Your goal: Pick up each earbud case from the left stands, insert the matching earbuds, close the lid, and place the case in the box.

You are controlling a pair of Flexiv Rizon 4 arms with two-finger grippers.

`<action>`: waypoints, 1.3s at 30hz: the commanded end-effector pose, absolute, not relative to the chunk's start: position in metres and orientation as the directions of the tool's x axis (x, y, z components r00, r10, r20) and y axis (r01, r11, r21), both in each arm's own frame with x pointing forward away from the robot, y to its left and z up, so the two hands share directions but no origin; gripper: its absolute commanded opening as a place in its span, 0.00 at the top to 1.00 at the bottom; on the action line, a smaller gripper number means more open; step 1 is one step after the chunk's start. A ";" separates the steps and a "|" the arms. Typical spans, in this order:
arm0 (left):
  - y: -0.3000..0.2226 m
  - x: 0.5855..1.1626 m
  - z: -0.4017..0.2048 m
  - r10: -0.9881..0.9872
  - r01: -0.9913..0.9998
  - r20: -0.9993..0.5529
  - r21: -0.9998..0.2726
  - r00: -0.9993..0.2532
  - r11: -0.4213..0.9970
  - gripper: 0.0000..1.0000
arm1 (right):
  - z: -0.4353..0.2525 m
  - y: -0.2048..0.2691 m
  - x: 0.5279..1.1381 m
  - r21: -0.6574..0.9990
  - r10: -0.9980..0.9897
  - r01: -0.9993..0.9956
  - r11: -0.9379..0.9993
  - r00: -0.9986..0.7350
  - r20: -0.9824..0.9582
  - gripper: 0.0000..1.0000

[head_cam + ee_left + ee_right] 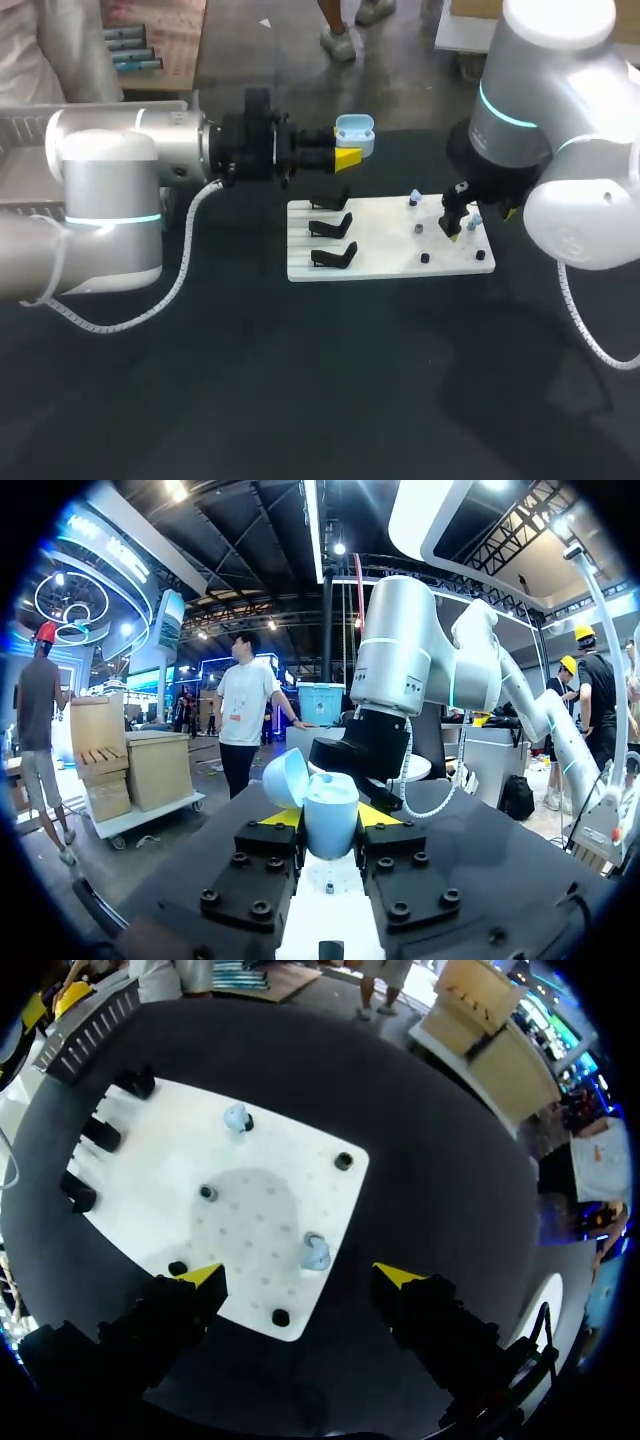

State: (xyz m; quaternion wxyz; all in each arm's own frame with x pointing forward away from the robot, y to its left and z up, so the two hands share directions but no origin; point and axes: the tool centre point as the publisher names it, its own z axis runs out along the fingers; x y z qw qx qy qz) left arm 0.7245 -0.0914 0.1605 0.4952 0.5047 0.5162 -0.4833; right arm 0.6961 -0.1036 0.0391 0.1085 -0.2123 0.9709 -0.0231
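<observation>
The left gripper (348, 157) clamps the open earbud case (355, 133) in its fingers, aloft just beyond the white board (380, 262). The right gripper (302, 1276) hovers, fingers wide, above an earbud (314, 1253) on that board. The likely next move is to descend, pinch it and carry it to the case.

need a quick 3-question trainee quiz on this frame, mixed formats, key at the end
1. True or false: the earbud case held in the left gripper has its lid closed.
2. Multiple choice: how many earbuds sit on pegs on the white board? A) one B) two C) four
3. Fill in the blank: the right gripper is above the white board with its fingers ____ and nothing held.

Key: 1 false, the lid is up; 2 B; 3 open.
</observation>
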 end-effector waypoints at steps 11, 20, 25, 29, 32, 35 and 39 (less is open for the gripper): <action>-0.092 0.725 0.160 0.040 1.000 -0.999 0.002 0.001 0.024 1.00 | 0.038 -0.109 0.702 -0.085 -0.412 -0.403 0.911 -0.890 -0.196 0.50; -0.092 0.725 0.160 0.040 1.000 -0.999 0.002 0.001 0.024 1.00 | 0.035 -0.110 0.704 -0.083 -0.406 -0.398 0.914 -0.893 -0.195 0.51; -0.092 0.725 0.160 0.040 1.000 -0.999 0.002 0.001 0.024 1.00 | 0.034 -0.108 0.704 -0.083 -0.406 -0.397 0.914 -0.893 -0.193 0.53; -0.092 0.725 0.160 0.040 1.000 -0.999 0.002 0.001 0.024 1.00 | 0.033 -0.106 0.704 -0.080 -0.402 -0.394 0.916 -0.895 -0.192 0.55; -0.092 0.725 0.160 0.040 1.000 -0.999 0.002 0.001 0.024 1.00 | 0.032 -0.105 0.705 -0.079 -0.399 -0.391 0.917 -0.897 -0.191 0.57; -0.092 0.725 0.160 0.040 1.000 -0.999 0.002 0.001 0.024 1.00 | 0.031 -0.106 0.706 -0.079 -0.393 -0.385 0.919 -0.899 -0.192 0.58; -0.092 0.725 0.160 0.040 1.000 -0.999 0.002 0.001 0.024 1.00 | 0.031 -0.107 0.708 -0.079 -0.388 -0.380 0.922 -0.901 -0.193 0.60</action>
